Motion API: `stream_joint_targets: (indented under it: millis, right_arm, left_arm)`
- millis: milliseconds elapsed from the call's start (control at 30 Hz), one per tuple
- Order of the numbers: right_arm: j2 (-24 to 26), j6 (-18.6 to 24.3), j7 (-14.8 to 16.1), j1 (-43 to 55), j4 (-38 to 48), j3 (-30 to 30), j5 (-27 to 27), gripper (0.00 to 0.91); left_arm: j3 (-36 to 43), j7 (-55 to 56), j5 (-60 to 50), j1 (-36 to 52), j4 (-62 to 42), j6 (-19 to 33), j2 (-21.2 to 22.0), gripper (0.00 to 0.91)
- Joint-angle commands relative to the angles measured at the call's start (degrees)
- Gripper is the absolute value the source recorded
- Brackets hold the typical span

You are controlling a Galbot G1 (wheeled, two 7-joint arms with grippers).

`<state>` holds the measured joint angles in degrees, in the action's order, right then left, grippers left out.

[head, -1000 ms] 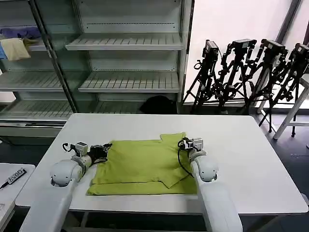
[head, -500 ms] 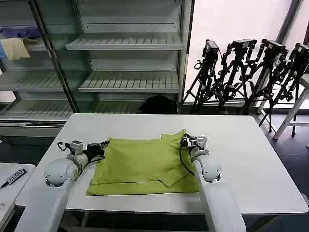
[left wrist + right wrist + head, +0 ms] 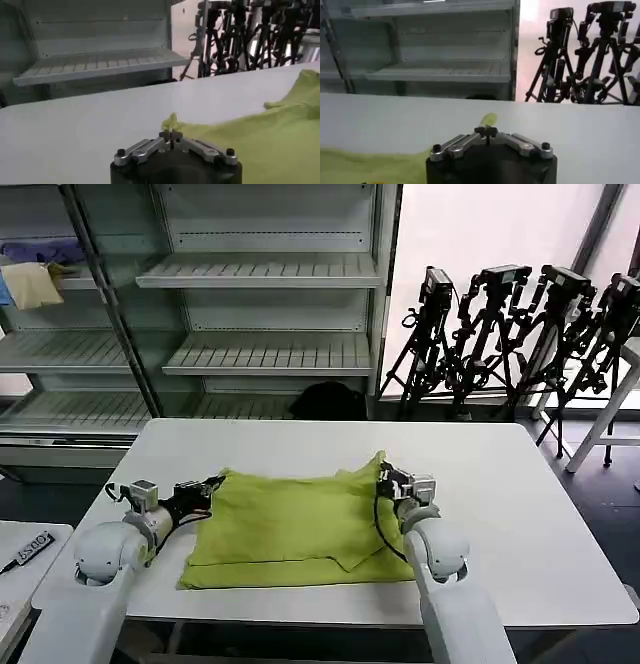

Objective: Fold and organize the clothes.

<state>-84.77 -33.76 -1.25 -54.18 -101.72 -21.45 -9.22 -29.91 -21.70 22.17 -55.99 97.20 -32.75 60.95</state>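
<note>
My left gripper [image 3: 213,482] and right gripper [image 3: 383,474] each pinch a far corner of the soft lime yellow-green T-shirt [image 3: 295,524], lying rumpled on the white table [image 3: 520,504], its far edge lifted.

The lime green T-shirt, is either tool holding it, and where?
Both are. The left tool pinches the far left corner of the lime yellow-green fabric T-shirt; the right tool pinches its far right corner.
</note>
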Motion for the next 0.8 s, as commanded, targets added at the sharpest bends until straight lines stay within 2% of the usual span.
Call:
stream_joint_targets:
  millis: [33,300,800]
  right_arm:
    - [0.31,0.11,0.51,-9.54,-7.48,-1.61,-0.42,0.000]
    - [-0.05,0.23,1.14,-14.06,-10.66,-2.37,0.51,0.000]
    - [0.19,0.26,1.33,-16.84,-13.21,-3.24,0.84,0.000]
  left_arm:
    - [-3.36,-1.73,2.10,-8.92,5.49,1.45,-0.40,0.010]
    - [-4.52,-2.31,2.24,-12.69,6.82,2.58,-0.82,0.010]
    - [-6.08,-2.55,1.40,-16.50,9.32,3.22,-1.43,0.010]
